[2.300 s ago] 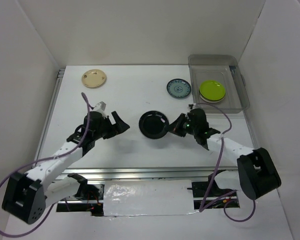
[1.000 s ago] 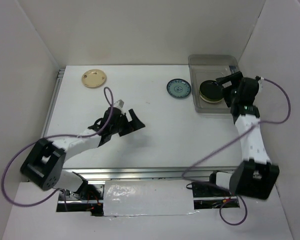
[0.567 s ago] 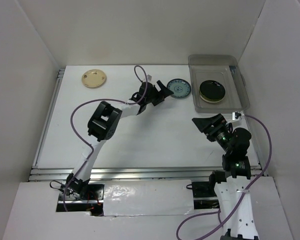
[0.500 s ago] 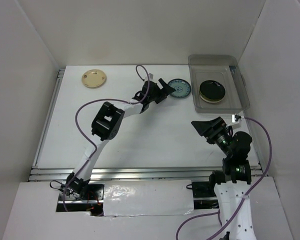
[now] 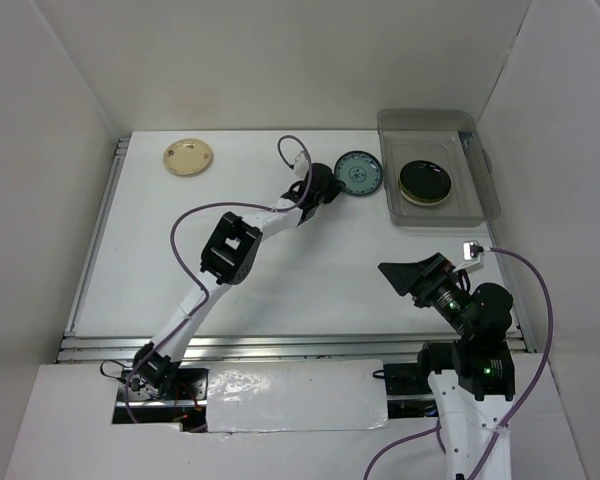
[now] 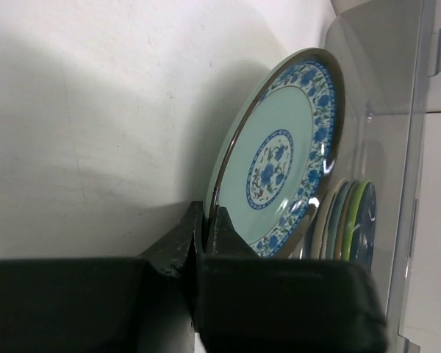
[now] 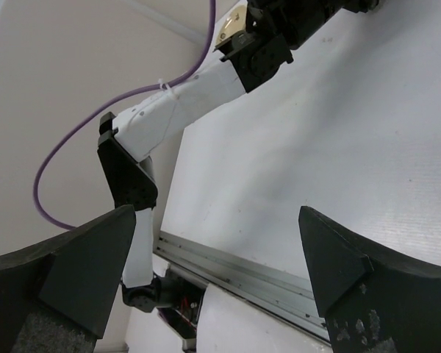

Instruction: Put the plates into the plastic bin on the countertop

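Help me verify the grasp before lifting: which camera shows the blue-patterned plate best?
The left wrist view: the blue-patterned plate is large and near, its rim pinched in the left gripper. The top external view shows it small, beside the plastic bin, with the gripper at its edge. The right wrist view misses it entirely.

The clear bin (image 5: pixel 425 130) sits in the white worktop's (image 5: pixel 280 290) far right corner, holding a stack topped by a black plate (image 5: pixel 424 180). A blue-patterned plate (image 5: pixel 358 174) sits just left of it, its rim pinched by the left gripper (image 5: pixel 327 186). A cream plate (image 5: pixel 187 157) lies flat near the far left corner
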`<action>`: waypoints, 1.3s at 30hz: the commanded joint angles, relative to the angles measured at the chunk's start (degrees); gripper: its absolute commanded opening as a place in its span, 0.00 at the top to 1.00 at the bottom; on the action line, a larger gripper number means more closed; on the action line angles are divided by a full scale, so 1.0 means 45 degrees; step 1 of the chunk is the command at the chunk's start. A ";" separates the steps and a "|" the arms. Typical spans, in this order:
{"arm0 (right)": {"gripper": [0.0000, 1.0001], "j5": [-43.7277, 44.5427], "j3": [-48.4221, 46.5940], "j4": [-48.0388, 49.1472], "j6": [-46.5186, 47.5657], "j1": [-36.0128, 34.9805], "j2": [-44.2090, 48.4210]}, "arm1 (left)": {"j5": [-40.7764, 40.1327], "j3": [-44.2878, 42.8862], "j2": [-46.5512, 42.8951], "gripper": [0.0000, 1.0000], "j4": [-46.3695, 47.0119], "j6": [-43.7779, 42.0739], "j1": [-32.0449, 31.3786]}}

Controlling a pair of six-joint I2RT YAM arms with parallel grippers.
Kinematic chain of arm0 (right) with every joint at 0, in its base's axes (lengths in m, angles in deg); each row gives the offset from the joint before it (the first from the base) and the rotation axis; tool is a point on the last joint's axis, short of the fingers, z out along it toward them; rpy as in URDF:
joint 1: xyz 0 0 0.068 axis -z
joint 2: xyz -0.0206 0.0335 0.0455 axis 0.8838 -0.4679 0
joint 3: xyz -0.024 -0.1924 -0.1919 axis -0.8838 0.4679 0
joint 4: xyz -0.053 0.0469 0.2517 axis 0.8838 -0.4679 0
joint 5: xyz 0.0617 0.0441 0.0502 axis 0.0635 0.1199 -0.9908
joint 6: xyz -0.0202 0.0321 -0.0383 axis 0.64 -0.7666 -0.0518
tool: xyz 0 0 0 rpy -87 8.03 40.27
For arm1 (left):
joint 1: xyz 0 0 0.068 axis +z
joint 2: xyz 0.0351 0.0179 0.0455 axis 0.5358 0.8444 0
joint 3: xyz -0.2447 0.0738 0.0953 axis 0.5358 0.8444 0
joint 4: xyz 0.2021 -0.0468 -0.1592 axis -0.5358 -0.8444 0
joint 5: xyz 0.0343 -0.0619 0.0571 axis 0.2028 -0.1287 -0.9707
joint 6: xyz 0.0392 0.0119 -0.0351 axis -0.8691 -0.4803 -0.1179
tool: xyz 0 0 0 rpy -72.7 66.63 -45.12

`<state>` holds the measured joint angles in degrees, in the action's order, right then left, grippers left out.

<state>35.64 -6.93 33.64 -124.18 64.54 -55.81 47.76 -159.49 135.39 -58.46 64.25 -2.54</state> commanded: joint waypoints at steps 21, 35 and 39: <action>0.00 0.1216 -0.0593 0.6442 0.2176 -0.2139 -1.0216 | 0.5250 1.6592 -1.5216 1.00 -0.0991 -0.3918 0.1806; 0.30 0.1818 -0.0535 0.9609 0.1005 -0.5853 -1.4289 | 0.8908 1.9678 -1.7970 1.00 0.0124 -0.3763 0.2138; 0.88 0.2735 -0.0319 0.9806 0.0439 -0.6322 -1.3979 | 0.8539 1.9897 -1.8479 1.00 -0.0690 -0.3996 0.2353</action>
<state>43.36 -7.56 72.83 -119.96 37.39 -120.00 84.26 -69.48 55.22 -62.57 46.87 7.10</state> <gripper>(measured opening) 0.228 0.078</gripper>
